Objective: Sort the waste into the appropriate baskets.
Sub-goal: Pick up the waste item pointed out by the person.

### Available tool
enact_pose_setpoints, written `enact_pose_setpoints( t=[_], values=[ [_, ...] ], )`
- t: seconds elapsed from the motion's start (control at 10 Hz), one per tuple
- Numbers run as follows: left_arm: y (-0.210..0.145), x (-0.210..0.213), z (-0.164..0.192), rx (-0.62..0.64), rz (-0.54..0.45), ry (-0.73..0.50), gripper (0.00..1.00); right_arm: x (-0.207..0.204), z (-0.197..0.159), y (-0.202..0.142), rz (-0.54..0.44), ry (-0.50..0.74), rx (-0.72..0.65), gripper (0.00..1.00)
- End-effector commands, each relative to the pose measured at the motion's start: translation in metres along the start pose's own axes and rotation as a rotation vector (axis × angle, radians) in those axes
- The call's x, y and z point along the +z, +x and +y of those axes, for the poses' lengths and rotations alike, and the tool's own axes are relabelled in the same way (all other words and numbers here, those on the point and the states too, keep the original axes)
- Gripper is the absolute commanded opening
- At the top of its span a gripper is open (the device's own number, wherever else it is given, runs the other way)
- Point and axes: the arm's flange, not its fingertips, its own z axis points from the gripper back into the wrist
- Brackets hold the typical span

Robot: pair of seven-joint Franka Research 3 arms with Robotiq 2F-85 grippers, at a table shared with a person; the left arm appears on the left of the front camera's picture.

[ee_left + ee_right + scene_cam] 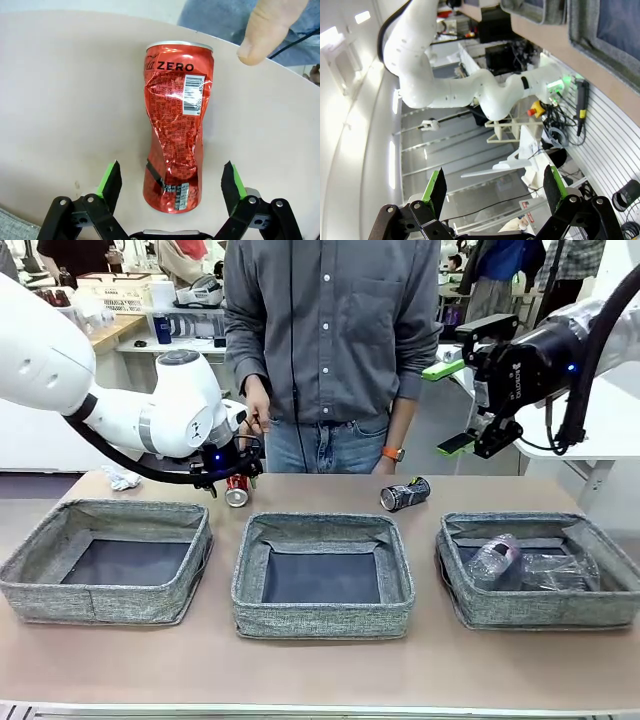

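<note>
Aluminium, thin and already dented, is what the left claw (171,175) faces. Its green-padded fingers (111,180) stand wide apart, one on each side of the near end of the red can (175,120). There is a gap to the metal on both sides, so nothing is gripped. The can lies on its side on the table (65,100), running straight ahead of the claw with its top rim at the far end. A person's thumb (270,30) hangs beyond that far end, off to one side.

The can is probably empty, so it should be light. It is also soft: the waist is caved in and would give further under the pads. The smooth printed wall looks slippery, and the round ends could roll. The firmer band near the base, now between the fingertips, seems the best place to take hold. The flatter pinched waist just ahead is the other option.

The right claw (495,182) is raised well off the table, fingers spread and holding nothing. The middle basket (320,615) sits near the left claw, on the robot's side of it.
</note>
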Motion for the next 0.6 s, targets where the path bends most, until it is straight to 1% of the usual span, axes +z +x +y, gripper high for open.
enact_pose_setpoints(
  t=[0.0,0.1,0.2,0.3,0.4,0.5],
  values=[
    [0.0063,0.0013,-0.0027,0.026,-0.016,0.037,1.00,-0.0007,0.0029,-0.0005,-0.016,0.003,-0.013,1.00],
    [0.0054,0.0006,-0.0029,0.028,-0.021,0.052,1.00,-0.0007,0.0029,-0.0005,-0.016,0.003,-0.013,1.00],
    [0.0056,0.0009,-0.0026,0.025,-0.025,0.071,0.40,-0.0007,0.0029,-0.0005,-0.016,0.003,-0.013,1.00],
    [0.0052,0.0016,-0.0017,0.023,-0.038,0.072,0.40,-0.0007,0.0029,-0.0005,-0.016,0.003,-0.013,1.00],
    [0.0051,0.0024,-0.0015,0.019,-0.044,0.071,0.00,-0.0007,0.0029,-0.0005,-0.016,0.003,-0.013,1.00],
    [0.0051,0.0030,-0.0010,0.016,-0.047,0.069,0.35,-0.0007,0.0029,-0.0005,-0.016,0.003,-0.013,1.00]
  ],
)
